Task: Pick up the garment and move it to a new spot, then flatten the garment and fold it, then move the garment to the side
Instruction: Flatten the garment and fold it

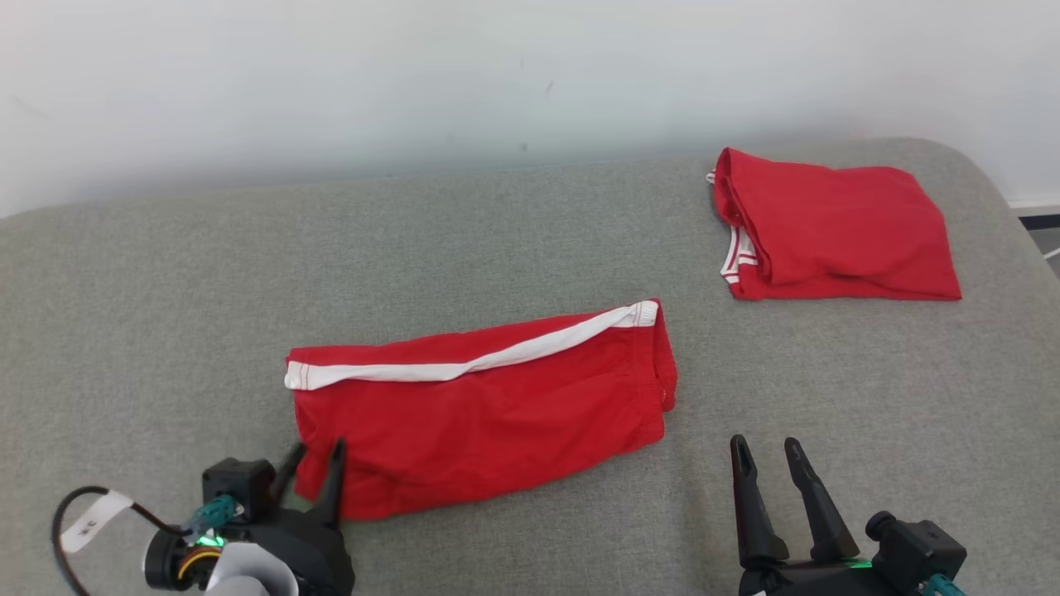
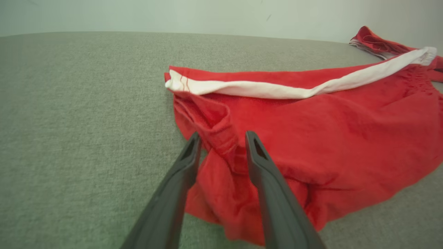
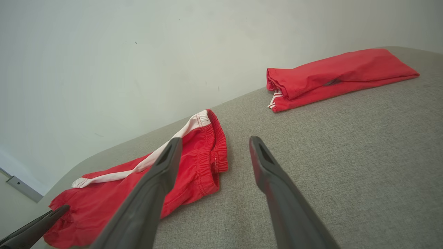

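Presently, item: shorts (image 1: 480, 414), red with a white stripe (image 1: 464, 364), lying doubled lengthwise at the middle of the table (image 1: 166, 331), toward its front edge. Second red garment (image 1: 836, 223), folded, at the far right corner.

Left claw (image 1: 316, 451): partly open, straddling a raised fold at the shorts' front-left corner. Cloth lies between the fingers, with no pinch evident.

Right claw (image 1: 764, 444): fully spread, empty, by the front edge just right of the shorts.

Step, as judged: folding.

Handling note: close low on the corner so both layers are caught, and take the waistband end likewise. Lift level and lay end over end, stripe edge aligned. Thin cloth is likely to slip or drag.

Markings: white tag (image 1: 93, 520) on the left arm's cable, mark unreadable. No brand seen on the shorts.
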You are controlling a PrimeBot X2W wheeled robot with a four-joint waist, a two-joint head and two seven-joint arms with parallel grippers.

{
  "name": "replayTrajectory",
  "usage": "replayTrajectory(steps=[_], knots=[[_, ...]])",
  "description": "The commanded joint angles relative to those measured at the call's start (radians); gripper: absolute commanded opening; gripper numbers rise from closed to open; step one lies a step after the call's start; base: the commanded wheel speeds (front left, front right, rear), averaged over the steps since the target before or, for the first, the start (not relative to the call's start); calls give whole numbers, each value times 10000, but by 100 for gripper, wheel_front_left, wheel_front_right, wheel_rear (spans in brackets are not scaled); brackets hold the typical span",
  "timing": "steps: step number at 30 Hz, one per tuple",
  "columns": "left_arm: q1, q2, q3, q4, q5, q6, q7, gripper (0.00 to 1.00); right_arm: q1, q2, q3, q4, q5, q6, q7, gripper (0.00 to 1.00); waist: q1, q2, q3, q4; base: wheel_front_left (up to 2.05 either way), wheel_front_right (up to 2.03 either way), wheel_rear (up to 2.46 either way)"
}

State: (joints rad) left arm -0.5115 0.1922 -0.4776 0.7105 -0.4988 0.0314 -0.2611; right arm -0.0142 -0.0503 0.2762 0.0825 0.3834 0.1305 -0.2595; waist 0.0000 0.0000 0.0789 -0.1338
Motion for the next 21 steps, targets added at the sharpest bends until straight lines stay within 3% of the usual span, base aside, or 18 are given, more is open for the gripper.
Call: replayTrajectory(steps=[1, 21], knots=[[199, 109, 120, -110, 116, 84, -54, 100, -50, -2, 15, 17, -112, 6, -11, 100, 0, 0, -12, -53, 0, 0, 0], [4305, 119, 3244, -6398, 2274, 1749, -46, 100, -174, -255, -453, -101, -1343, 6, -40, 100, 0, 0, -794, 490, 0, 0, 0]])
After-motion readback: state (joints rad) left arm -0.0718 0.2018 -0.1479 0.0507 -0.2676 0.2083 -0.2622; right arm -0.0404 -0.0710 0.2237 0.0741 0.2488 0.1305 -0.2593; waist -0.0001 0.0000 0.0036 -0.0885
